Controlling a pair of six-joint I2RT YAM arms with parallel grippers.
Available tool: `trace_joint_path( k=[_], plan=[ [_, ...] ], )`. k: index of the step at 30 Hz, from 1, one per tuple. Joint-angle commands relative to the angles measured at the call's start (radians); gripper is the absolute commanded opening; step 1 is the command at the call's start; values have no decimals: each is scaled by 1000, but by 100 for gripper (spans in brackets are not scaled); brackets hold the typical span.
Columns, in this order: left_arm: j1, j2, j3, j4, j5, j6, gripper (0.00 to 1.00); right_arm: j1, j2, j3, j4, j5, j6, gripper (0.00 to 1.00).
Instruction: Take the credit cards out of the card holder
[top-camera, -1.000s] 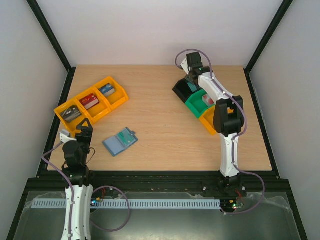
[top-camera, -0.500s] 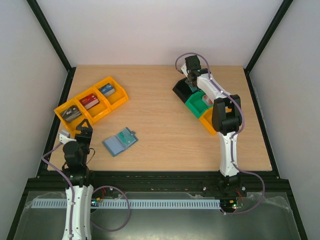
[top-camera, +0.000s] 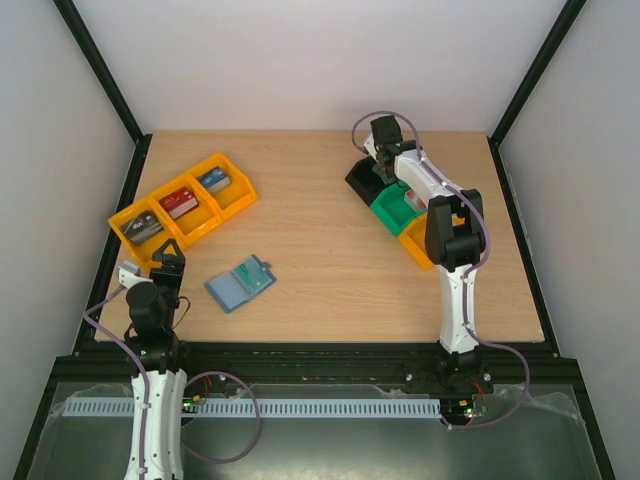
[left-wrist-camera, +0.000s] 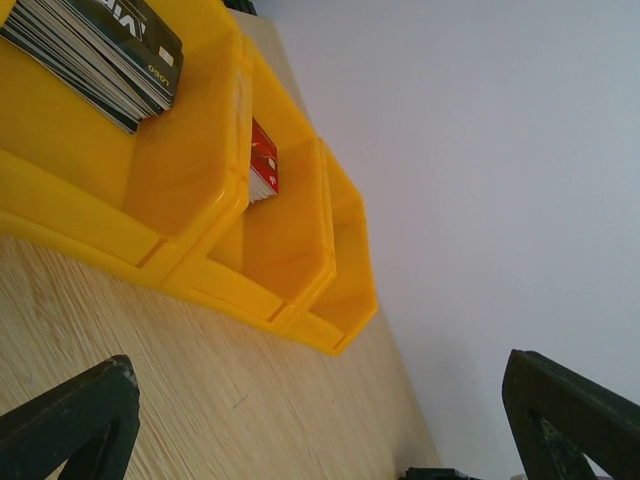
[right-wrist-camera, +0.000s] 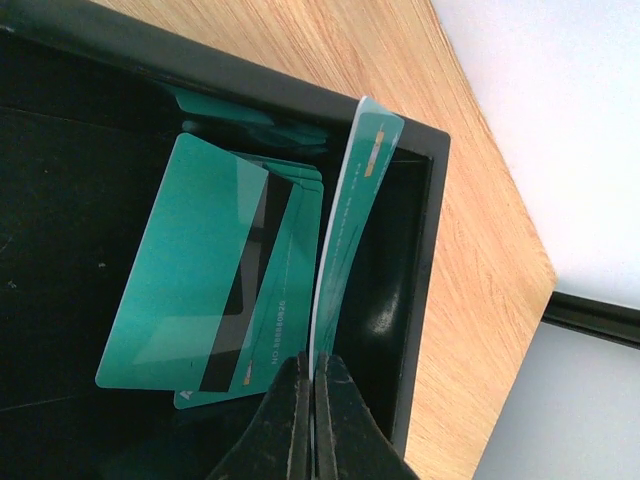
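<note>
Bright even light, soft shadows, glare inside black tray (right-wrist-camera: 90, 110).

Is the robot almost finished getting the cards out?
Partly. Done: a few teal cards lie in the black tray. In hand: the right tool pinches one more card at that tray. Left: the card holder lies open on the table, with green showing, maybe more cards.

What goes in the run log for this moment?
right end effector: shut on teal card at black tray holding more cards | left end effector: open by orange trays | card holder: open on table
</note>
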Motion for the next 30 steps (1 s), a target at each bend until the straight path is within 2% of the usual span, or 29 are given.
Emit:
trace_joint_path(
  k=[1, 12, 24, 26, 30],
  plan=[
    [9, 0, -10, 7, -1, 1, 99, -8, -8, 2, -66, 35, -21, 2],
    [10, 1, -11, 9, -2, -3, 99, -8, -26, -14, -101, 60, -40, 2],
    [11, 4, -13, 9, -1, -6, 100, -9, 78, 61, -44, 126, -34, 2],
    [11, 4, -13, 9, 0, -6, 100, -8, 88, 69, -38, 134, -28, 6],
    [11, 4, -14, 10, 0, -6, 99, -8, 76, 61, -28, 126, -12, 27]
  ],
)
